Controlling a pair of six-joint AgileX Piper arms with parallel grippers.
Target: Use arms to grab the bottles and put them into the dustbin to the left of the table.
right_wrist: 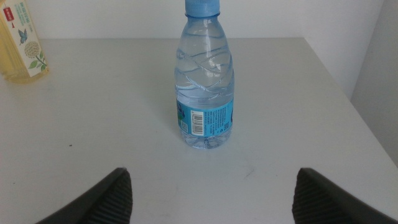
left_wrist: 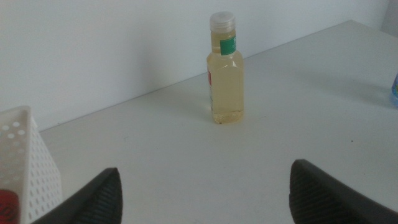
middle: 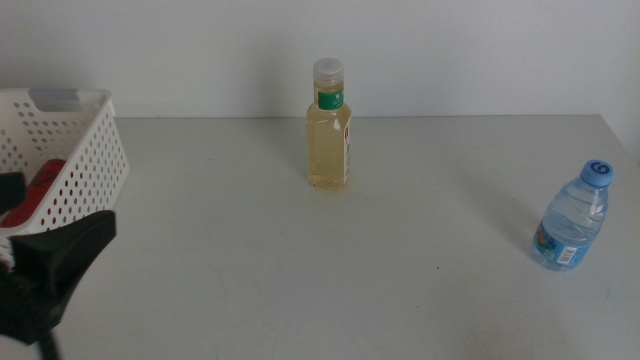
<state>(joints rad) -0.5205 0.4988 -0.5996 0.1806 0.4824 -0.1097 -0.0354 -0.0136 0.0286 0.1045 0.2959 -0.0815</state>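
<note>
A clear bottle of pale yellow liquid (middle: 329, 130) stands upright at the back middle of the table (middle: 250, 260). Near the right edge stands a small blue-capped water bottle (middle: 573, 220). The white perforated dustbin (middle: 75, 150) is at the left, and a red can (middle: 44, 183) shows through its wall. My left gripper (left_wrist: 205, 202) is open beside the dustbin, facing the yellow bottle (left_wrist: 226, 74) from a distance. My right gripper (right_wrist: 211, 199) is open with nothing in it, a short way in front of the water bottle (right_wrist: 205, 81); it is outside the middle view.
The dustbin's corner (left_wrist: 25, 162) lies close beside my left gripper's jaw. The table's right edge (right_wrist: 348, 99) runs just beyond the water bottle. A white wall stands behind the table.
</note>
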